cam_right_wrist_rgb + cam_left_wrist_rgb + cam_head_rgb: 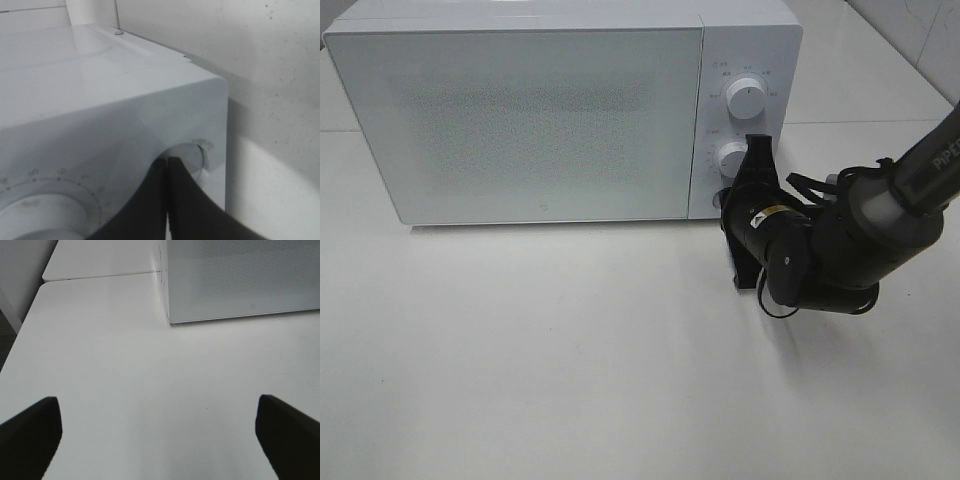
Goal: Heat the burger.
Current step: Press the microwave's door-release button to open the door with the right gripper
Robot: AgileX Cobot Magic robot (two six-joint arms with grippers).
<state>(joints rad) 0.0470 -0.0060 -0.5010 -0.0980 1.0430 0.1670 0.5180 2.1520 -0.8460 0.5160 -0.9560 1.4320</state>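
White table lay wide open in front of the microwave, bare out to its edges. Microwave door was shut flush, so the burger's place couldn't be told. Right gripper had its jaws together, tips against the round button at the microwave's lower front corner, below the two knobs. Left gripper had its jaws wide apart over bare table, near the microwave's other front corner, holding nothing.
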